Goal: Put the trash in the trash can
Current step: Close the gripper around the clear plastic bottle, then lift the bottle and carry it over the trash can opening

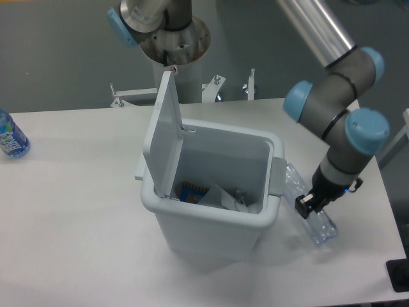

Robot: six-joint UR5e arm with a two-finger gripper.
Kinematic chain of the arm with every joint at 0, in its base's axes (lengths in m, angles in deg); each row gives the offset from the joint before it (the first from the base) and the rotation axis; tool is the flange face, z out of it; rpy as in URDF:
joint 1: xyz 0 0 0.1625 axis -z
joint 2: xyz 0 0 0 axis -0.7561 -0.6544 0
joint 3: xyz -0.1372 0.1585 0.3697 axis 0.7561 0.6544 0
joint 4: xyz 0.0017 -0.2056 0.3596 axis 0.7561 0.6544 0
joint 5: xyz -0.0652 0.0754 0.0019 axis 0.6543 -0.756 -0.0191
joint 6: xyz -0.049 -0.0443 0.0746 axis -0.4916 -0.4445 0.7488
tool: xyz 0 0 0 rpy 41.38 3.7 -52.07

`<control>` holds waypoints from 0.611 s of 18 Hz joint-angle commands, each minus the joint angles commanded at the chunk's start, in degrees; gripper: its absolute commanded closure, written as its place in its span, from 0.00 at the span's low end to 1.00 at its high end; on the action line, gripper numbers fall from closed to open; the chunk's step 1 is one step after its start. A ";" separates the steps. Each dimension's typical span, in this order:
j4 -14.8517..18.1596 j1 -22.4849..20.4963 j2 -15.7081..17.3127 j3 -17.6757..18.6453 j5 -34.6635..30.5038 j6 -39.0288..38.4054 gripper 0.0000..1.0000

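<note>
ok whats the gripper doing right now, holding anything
Gripper: lifting the crushed clear bottle beside the trash can.

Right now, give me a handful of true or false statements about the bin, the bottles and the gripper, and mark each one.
1. The trash can's flap lid stands open. True.
2. The crushed clear bottle lies inside the trash can. False: it is in the gripper to the can's right.
3. The gripper is at the crushed bottle. True.
4. The trash can holds nothing. False: items show at its bottom.
5. A blue-labelled bottle sits at the table's far left edge. True.
</note>
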 joint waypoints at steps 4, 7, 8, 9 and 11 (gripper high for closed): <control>1.67 -0.53 2.29 0.00 1.85 0.09 0.56; 3.17 -0.70 4.13 -0.09 2.28 0.09 0.56; 3.34 -0.97 4.92 -0.09 3.33 0.09 0.56; 3.35 -1.40 5.62 -0.09 5.08 0.09 0.56; 3.35 -2.37 6.94 -0.53 8.60 0.09 0.56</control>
